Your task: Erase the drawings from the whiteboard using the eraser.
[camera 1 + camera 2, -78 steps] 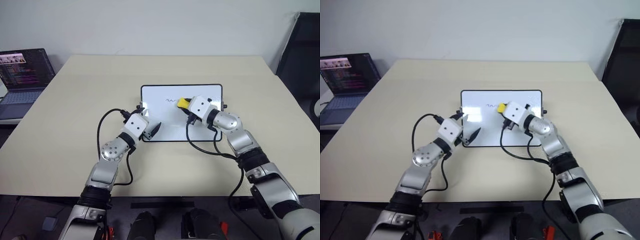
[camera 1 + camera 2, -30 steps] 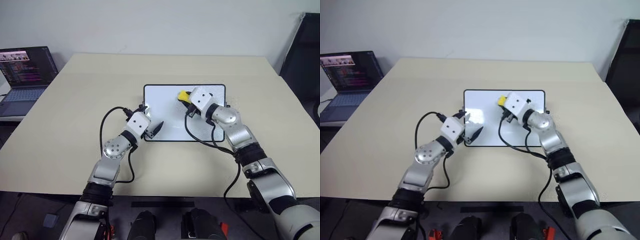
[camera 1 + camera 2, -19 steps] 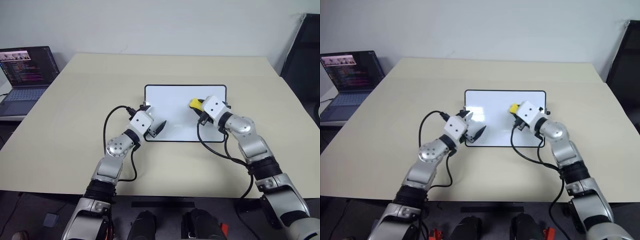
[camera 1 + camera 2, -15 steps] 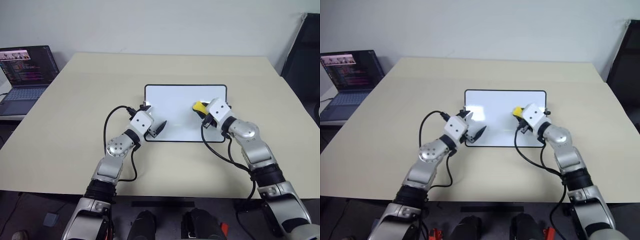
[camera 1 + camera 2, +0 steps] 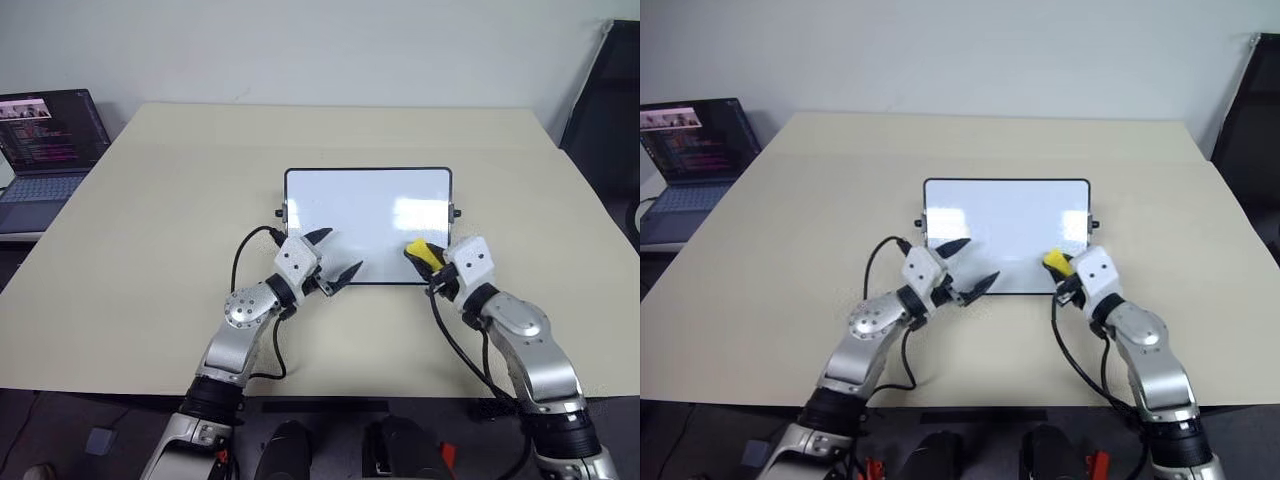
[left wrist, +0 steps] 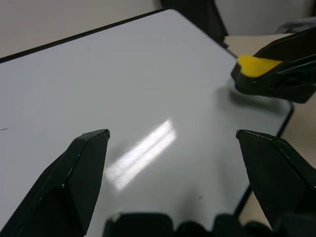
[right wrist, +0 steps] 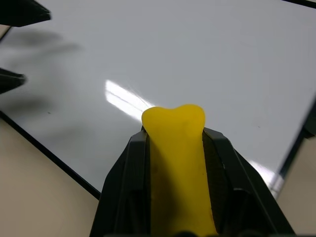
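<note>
One whiteboard [image 5: 340,205] lies flat near the middle of the beige table [image 5: 140,230], black frame all round, a black knob on each short side. Its white face looks wiped clean from the head views, just glare patches; no brand or label readable on it, and a faint speck or two in the left wrist view may be marks or dust, hard to say. One eraser [image 5: 422,253], yellow with a dark underside, sits over the board's near right corner, pinched tight between the right gripper's [image 7: 174,148] two black fingers. The left gripper [image 5: 333,257] hovers over the near left edge of the board, fingers spread wide with nothing between them. One laptop [image 5: 45,150] stands open at the far left, its screen text too small to read.
</note>
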### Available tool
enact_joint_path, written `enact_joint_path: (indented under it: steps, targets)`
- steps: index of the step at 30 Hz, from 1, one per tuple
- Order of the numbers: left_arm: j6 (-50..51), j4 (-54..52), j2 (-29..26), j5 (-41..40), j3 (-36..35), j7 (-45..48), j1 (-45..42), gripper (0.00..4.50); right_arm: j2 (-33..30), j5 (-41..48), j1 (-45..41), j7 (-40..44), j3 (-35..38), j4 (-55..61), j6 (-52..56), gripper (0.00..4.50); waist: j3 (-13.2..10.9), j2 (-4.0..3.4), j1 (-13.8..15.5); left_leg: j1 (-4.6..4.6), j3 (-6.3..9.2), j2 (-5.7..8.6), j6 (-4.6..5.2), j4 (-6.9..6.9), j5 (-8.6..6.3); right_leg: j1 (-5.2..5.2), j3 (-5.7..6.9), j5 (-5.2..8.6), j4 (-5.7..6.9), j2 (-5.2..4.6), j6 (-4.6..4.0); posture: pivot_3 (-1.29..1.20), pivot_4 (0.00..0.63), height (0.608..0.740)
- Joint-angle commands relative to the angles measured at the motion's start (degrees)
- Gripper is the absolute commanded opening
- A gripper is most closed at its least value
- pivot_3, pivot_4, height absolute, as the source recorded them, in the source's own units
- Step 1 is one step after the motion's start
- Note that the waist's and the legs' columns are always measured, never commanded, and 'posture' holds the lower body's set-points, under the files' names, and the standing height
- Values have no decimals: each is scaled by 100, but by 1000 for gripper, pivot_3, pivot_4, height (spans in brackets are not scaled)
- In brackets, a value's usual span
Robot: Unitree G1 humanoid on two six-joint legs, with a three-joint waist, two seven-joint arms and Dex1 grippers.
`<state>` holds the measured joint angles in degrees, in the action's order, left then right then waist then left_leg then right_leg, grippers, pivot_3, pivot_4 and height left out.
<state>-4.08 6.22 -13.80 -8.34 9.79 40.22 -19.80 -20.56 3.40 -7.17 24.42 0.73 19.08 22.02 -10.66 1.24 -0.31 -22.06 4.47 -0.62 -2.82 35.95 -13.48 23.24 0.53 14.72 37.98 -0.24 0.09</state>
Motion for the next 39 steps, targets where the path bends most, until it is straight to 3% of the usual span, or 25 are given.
enact_joint_path:
  steps: [1, 7, 16, 28, 32, 38, 39]
  targets:
    - [178, -219, 71, -473, 204, 646, -153, 4500, -173, -31, 313, -314, 553, 534, 294, 1103, 0, 1, 13, -4, 0, 1, -1, 1, -1, 0, 1, 0, -2, 0, 1, 0, 150, 740]
    - [466, 39, 93, -922, 391, 1636, -547, 4500, -164, 147, 487, -842, 1395, 582, 1287, 1103, 0, 1, -4, 0, -3, 2, -1, 3, -1, 0, 2, -2, -1, 3, 3, 0, 150, 740]
    - [804, 545, -20, -1015, 712, 2915, -1040, 4500, 355, 743, 481, -1399, 2300, 538, 2536, 1103, -1, 0, -33, 2, -9, -2, 2, -1, -2, 2, 0, 0, -4, 11, 2, 0, 150, 740]
    - [793, 431, -34, -877, 720, 2976, -952, 4500, 126, 926, 287, -1280, 2183, 307, 2688, 1103, -1, -2, -118, 2, -10, -1, 2, 1, -2, 1, -2, -1, -2, 11, 2, 0, 150, 740]
    - [817, 356, -78, -872, 691, 2957, -893, 4500, 84, 1017, 290, -1264, 2179, 281, 2696, 2238, -1, -2, -122, 2, -9, -3, 3, -2, -3, 2, -2, 0, -3, 11, 2, 0, 150, 740]
    - [835, 296, -124, -883, 700, 2920, -846, 4500, 54, 999, 233, -1336, 2181, 240, 2621, 4436, -1, -2, -122, 3, -9, -2, 3, 1, -3, 1, -3, 0, -1, 11, 3, 0, 150, 740]
    - [839, 295, -125, -883, 704, 2916, -847, 4500, 50, 986, 227, -1357, 2180, 244, 2609, 4473, -1, -2, -122, 3, -9, -2, 3, 1, -3, 1, -2, 0, -1, 11, 3, 0, 150, 740]
